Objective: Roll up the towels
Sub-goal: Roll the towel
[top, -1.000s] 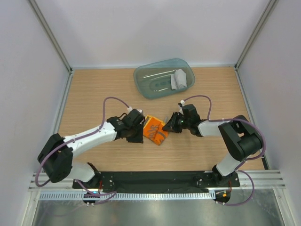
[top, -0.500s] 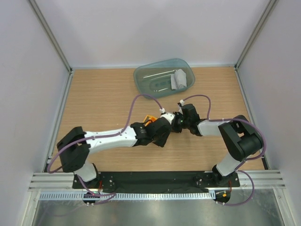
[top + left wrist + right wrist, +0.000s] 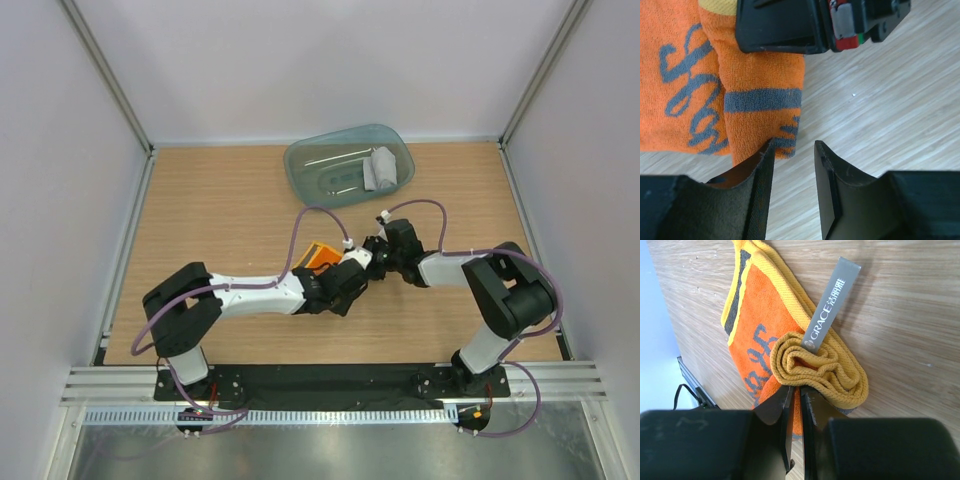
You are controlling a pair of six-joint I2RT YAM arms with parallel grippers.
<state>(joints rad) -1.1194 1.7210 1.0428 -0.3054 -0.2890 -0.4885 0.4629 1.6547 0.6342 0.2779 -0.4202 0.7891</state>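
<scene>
The yellow-orange towel [image 3: 318,256] lies mid-table, mostly hidden under my left arm in the top view. In the right wrist view one end of this towel [image 3: 760,340] is curled into a loose yellow roll [image 3: 820,370] with a grey label [image 3: 832,305]. My right gripper [image 3: 796,390] is shut on the orange cloth just under that roll. My left gripper [image 3: 794,147] is open over bare wood, and its left finger [image 3: 760,170] is at the corner of the towel [image 3: 695,75]. The grey towel [image 3: 380,168] lies in the tray.
A translucent teal tray [image 3: 330,170] stands at the back of the table, with thin metal rods inside beside the grey towel. Grey walls close in the left, right and far sides. The two grippers [image 3: 352,275] [image 3: 372,252] are almost touching.
My left arm has swung right, from the towel's left side across it to its near right corner beside the right gripper, its jaws a little wider. The right arm has stayed put.
</scene>
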